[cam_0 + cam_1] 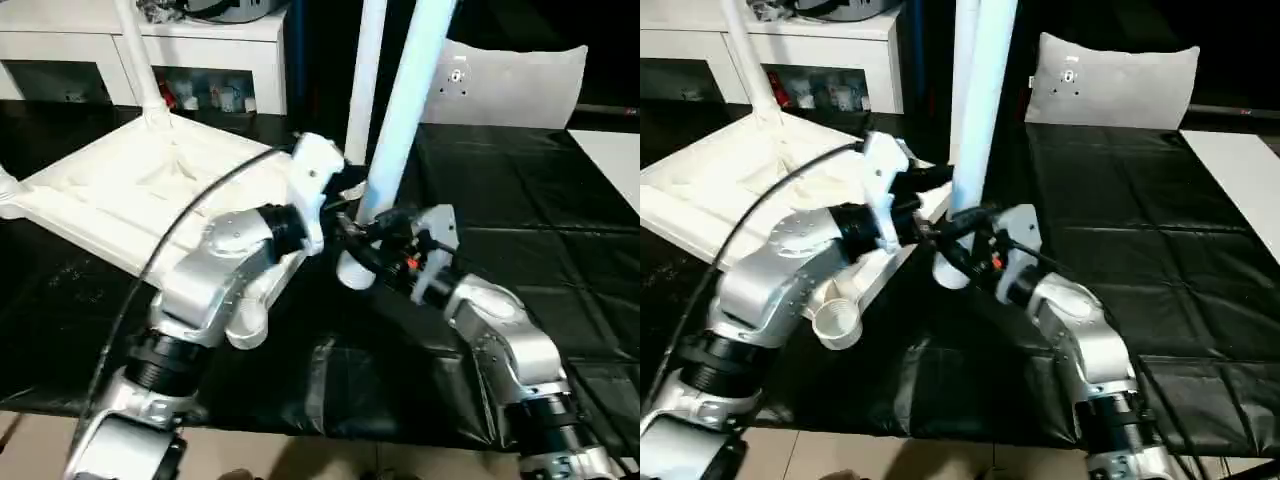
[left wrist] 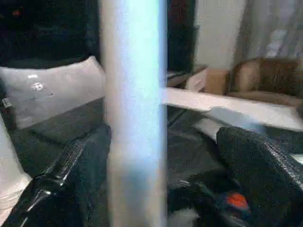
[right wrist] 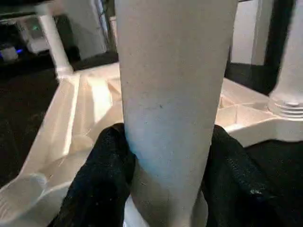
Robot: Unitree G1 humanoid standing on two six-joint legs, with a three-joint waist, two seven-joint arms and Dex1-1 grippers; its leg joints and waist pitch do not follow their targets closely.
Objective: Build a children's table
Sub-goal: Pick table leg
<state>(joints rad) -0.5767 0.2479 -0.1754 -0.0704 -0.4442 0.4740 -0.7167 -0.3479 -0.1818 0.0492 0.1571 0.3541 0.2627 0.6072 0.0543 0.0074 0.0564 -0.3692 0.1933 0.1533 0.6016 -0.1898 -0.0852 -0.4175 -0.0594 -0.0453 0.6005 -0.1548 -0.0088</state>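
Right gripper (image 1: 372, 232) was clamped on a long round tapered white plastic leg (image 1: 405, 110) held near-upright at centre frame, while the left gripper (image 2: 156, 165) stood wide apart around it — the leg's lower end probably needed lining up squarely over a corner socket and pressing straight down. The upturned white ribbed tabletop (image 1: 120, 190) lay at left; I counted four legs — three already standing in it.

Head stereo pair looking down over both forearms, wrist cameras close behind fingers (image 3: 99, 179), all sharing upright leg (image 1: 405, 110)
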